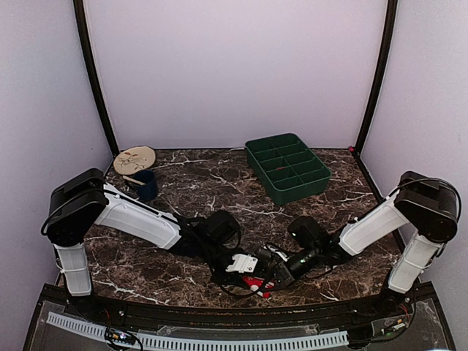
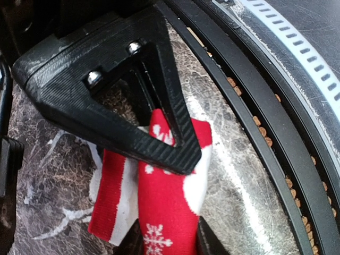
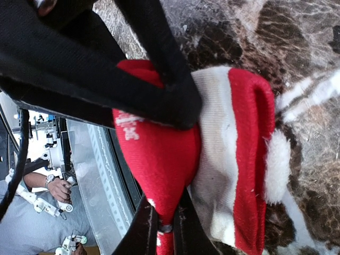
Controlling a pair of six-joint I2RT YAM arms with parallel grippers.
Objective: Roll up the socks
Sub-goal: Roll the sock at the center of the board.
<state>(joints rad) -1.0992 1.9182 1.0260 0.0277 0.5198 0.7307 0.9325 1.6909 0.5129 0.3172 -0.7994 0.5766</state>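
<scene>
While both arms reach in low toward the middle of the near edge, my right gripper (image 3: 163, 228) is pinched narrow on a fold of red fabric, its two fingertips almost meeting through the cloth. Left gripper (image 2: 166, 240) sits wider: one finger on each side of a snowflake-patterned stretch, still closing, so I log it as not holding yet. In the left wrist view the right gripper's triangular finger frame lies across the same bundle. Socks (image 1: 256, 284): both red, bunched together on the tabletop (image 1: 205, 179) between the two tools, just beside the black rail (image 2: 281, 127) that runs along the near edge, roughly mid-length. One carries white snowflakes; the other shows red and white bands with a fluffy white trim and lies folded against the first. Farther out: green compartment tray (image 1: 301, 193) toward the far right corner, well apart from the socks; round wooden disc (image 1: 134, 159) at the far left corner; dark blue cup (image 1: 146, 186) just beside it on its near side.
</scene>
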